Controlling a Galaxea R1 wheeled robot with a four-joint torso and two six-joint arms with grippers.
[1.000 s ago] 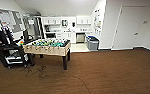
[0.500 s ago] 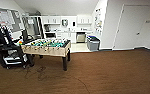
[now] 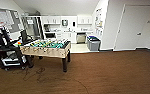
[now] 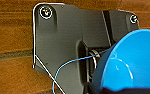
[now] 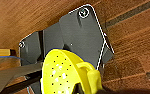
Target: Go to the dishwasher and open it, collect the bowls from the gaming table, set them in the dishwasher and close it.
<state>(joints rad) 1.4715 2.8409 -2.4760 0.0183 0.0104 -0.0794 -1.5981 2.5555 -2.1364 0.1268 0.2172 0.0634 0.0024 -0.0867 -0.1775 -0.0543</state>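
Note:
In the left wrist view a bright blue bowl [image 4: 131,62] hangs over the wooden floor, with my left gripper [image 4: 116,89] shut on it. In the right wrist view a yellow-green bowl [image 5: 63,72] with small holes is held the same way by my right gripper [image 5: 91,87]. The dishwasher [image 3: 81,38], a steel front under the white counter, stands far off in the kitchen nook; from here I cannot tell whether its door is open. The gaming table is in view.
A table-football table [image 3: 47,48] stands left of centre on the brown floor. A person with a black cart [image 3: 6,51] is at the far left. A grey bin [image 3: 93,43] sits by the nook's right wall. A closed white door [image 3: 132,27] is at the right.
The head view has barely shifted. The person at the left has moved a little; nothing else has visibly changed.

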